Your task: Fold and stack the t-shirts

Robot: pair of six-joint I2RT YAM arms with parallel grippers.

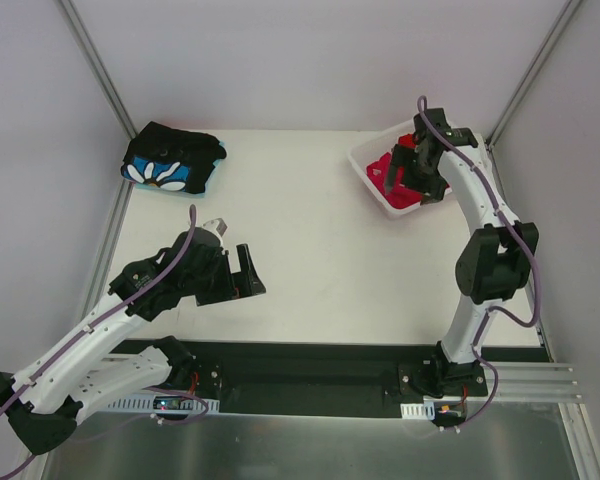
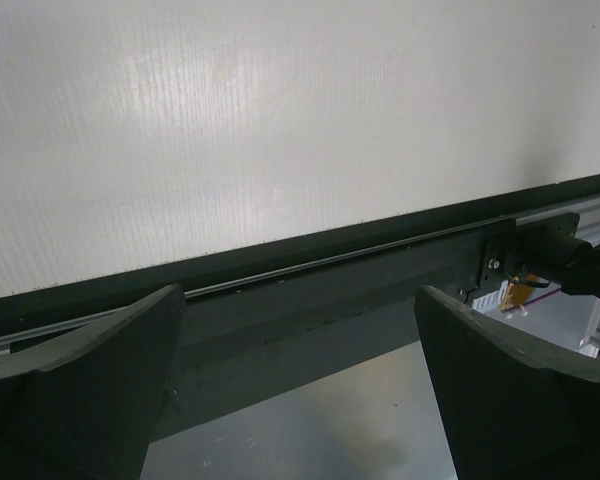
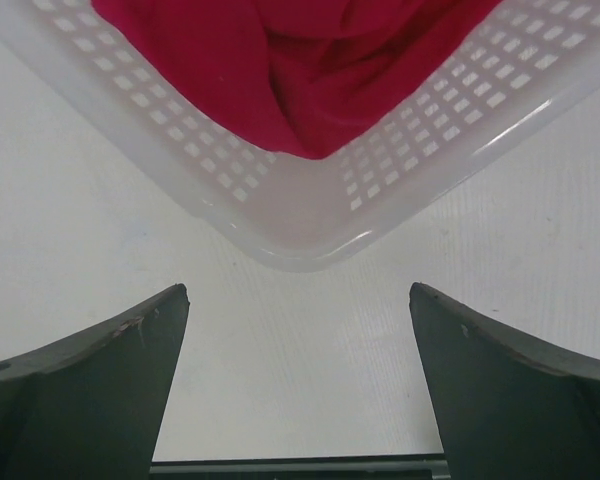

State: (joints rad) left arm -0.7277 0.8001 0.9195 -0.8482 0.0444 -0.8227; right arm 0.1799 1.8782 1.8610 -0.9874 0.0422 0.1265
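Here, left gripper [image 1: 242, 280]: fingers spread wide, holding nothing, over the near-left part of the table [image 1: 320, 250].
Right gripper [image 1: 410, 178]: fingers spread wide, empty, above the basket [image 1: 364, 163] at far right.
Red shirt [image 1: 404, 197]: bunched inside the basket.
Black flower shirt [image 1: 172, 162]: folded, in the far-left corner.

The middle of the table [image 1: 320, 240] lies open from 6 to 12 o'clock, a wide lane for either arm. At 10 o'clock a folded black shirt [image 1: 172, 160] fills the far-left corner, close to the left wall [image 1: 40, 150]. At 1 o'clock a white basket [image 1: 368, 185] with a red shirt [image 3: 300, 70] heaped inside blocks the far-right corner. The right pincer [image 3: 298, 292], jaws wide, hangs at the basket's near corner. At 8 o'clock the left pincer [image 1: 250, 275], also spread, hovers over bare table near the black rail [image 2: 310, 270].
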